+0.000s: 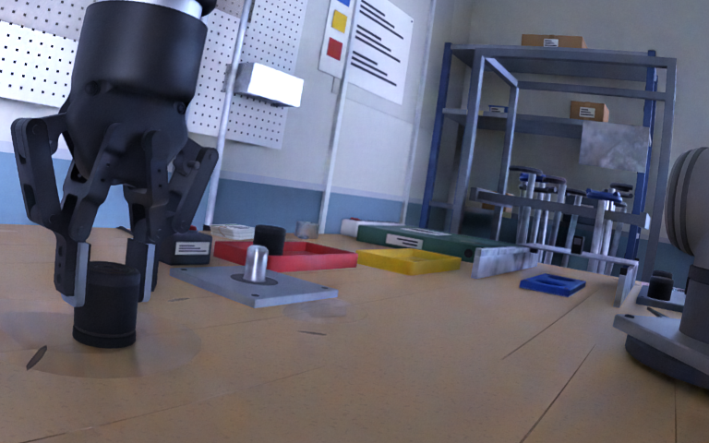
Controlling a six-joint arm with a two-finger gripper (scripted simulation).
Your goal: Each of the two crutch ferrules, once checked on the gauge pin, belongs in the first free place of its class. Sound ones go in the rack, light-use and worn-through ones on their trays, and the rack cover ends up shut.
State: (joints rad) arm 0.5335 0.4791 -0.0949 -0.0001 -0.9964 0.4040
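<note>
The rack (pixel 562 224) at the right rear is partly hidden behind its raised cover bar, and several pegs stand in it, some capped. A black crutch ferrule (pixel 106 304) stands upright on the bench at the left, and my gripper (pixel 106 279) is closed around its upper part. The gauge pin (pixel 255 263) rises from a grey plate (pixel 254 284) to the right of it. A second black ferrule (pixel 270 239) sits at the near end of the red tray (pixel 286 254). The yellow tray (pixel 408 260) lies further right.
Behind the bench are a pegboard wall, a colour chart (pixel 366 44) and a blue-grey shelf unit (pixel 554 130). A green box (pixel 429 241) lies behind the yellow tray. A blue holder (pixel 552 284) lies near the rack. The robot base (pixel 674 292) fills the right edge.
</note>
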